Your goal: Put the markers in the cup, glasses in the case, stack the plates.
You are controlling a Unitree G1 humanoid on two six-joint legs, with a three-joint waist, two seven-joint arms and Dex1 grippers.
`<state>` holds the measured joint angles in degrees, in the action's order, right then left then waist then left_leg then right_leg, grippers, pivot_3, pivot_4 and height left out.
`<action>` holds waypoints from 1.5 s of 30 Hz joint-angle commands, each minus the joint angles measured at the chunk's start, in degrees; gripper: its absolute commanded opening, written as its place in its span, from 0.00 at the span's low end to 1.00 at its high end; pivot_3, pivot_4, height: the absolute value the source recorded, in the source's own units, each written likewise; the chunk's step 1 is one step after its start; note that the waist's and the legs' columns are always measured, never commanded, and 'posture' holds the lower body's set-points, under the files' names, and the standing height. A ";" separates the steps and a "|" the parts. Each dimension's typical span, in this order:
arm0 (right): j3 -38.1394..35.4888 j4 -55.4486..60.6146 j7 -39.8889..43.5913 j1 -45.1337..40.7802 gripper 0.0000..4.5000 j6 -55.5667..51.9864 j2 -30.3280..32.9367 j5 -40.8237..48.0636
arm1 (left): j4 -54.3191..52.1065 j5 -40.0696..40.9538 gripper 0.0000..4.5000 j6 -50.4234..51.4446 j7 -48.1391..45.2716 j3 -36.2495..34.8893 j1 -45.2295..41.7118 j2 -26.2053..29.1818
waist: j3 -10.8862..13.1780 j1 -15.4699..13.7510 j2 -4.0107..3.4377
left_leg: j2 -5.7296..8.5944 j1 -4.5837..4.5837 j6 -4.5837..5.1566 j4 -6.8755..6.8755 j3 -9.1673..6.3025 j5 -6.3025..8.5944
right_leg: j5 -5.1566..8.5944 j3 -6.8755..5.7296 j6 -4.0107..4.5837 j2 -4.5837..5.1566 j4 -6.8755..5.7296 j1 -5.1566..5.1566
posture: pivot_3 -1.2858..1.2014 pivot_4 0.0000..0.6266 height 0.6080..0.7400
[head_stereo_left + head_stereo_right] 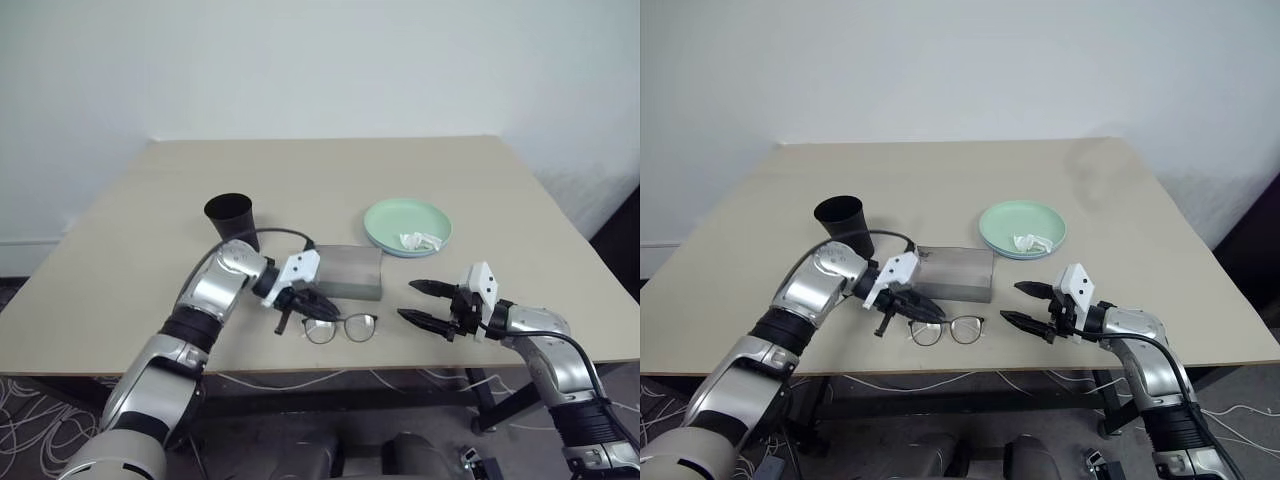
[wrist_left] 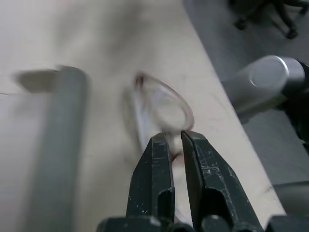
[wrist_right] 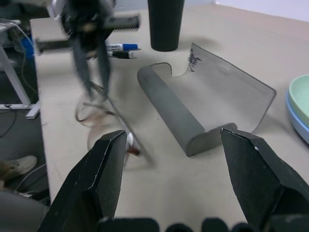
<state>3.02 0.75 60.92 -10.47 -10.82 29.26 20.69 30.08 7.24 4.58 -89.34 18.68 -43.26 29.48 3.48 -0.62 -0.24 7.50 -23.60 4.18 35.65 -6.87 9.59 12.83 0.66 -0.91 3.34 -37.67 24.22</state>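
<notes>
Take the case [image 1: 349, 272] as your landmark: it sits open mid-table [image 1: 150, 200], grey, lid up. Your left gripper [image 1: 318, 306] is at its near left corner, fingers pinched on the glasses [image 1: 341, 327], which lie just in front of the case near the table edge. Your right gripper [image 1: 422, 303] hovers to the right of the case, jaws spread wide, holding nothing. The cup [image 1: 231, 220] stands behind and left of the case. The markers [image 3: 121, 50] lie beside the cup. The plates [image 1: 407, 226], green on blue, sit behind and right, crumpled tissue [image 1: 420, 240] on top.
</notes>
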 commanded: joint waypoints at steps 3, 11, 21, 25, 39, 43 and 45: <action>-0.61 2.85 1.64 -0.90 0.75 -0.71 1.14 2.04 | 1.39 2.25 0.08 -0.25 -0.34 -4.32 -4.87 0.38 | 0.00 0.00 0.01 | 0.00 0.01 0.02 0.01 0.01 0.01 | 0.00 0.00 0.00 0.01 0.03 -0.01 | 0.52 0.00 0.98; 0.28 2.60 1.52 -1.91 0.75 -0.90 0.42 1.75 | 4.73 0.58 0.08 -2.60 -1.18 -3.47 -7.24 -0.90 | 0.01 0.00 0.03 | 0.00 0.01 0.04 0.12 0.00 0.03 | -0.03 -0.02 -0.06 0.00 0.01 -0.02 | 0.52 0.00 0.98; 0.24 3.21 0.40 -1.68 0.75 -0.75 -0.07 1.43 | 1.62 -3.54 0.34 -3.08 -2.38 2.53 -4.23 -2.19 | 0.01 0.00 0.04 | 0.00 0.00 0.07 0.23 0.00 0.05 | -0.07 0.00 -0.11 -0.05 -0.01 -0.04 | 0.52 0.00 0.98; 0.30 3.30 -0.16 -1.45 0.75 -0.56 -0.36 1.24 | 2.40 -5.56 0.55 -4.78 -1.39 3.80 -4.20 -2.87 | 0.01 0.00 0.04 | 0.00 0.00 0.08 0.28 0.00 0.05 | -0.08 0.00 -0.13 -0.04 -0.01 -0.05 | 0.52 0.00 0.98; 0.45 3.81 -1.92 -0.62 0.75 0.01 -0.75 1.01 | 8.90 -10.00 0.55 -6.14 -0.17 5.98 -4.58 -5.56 | 0.01 0.00 0.04 | 0.00 0.00 0.09 0.31 0.00 0.06 | -0.10 0.00 -0.15 -0.06 -0.01 -0.05 | 0.52 0.00 0.98; 0.42 3.98 -2.23 -0.43 0.75 0.04 -0.66 0.98 | 10.30 -10.42 0.55 -6.19 -0.26 6.00 -4.65 -6.30 | 0.01 0.00 0.04 | 0.00 0.00 0.09 0.31 0.00 0.06 | -0.10 -0.01 -0.16 -0.06 -0.01 -0.07 | 0.52 0.00 0.98; 0.37 4.04 -2.32 -0.30 0.75 0.06 -0.61 0.95 | 10.54 -10.47 0.47 -6.11 -0.35 5.96 -4.68 -6.45 | 0.01 0.00 0.04 | 0.00 0.00 0.09 0.32 0.00 0.06 | -0.10 -0.01 -0.16 -0.06 -0.01 -0.12 | 0.52 0.00 0.98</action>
<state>4.15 2.18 58.89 -10.52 -11.78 28.41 21.23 41.06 -3.07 -1.20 -89.65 24.89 -46.69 23.12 3.49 -0.62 -0.20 7.50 -23.60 4.27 35.98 -6.87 9.65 12.73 0.64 -1.07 3.28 -37.68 24.08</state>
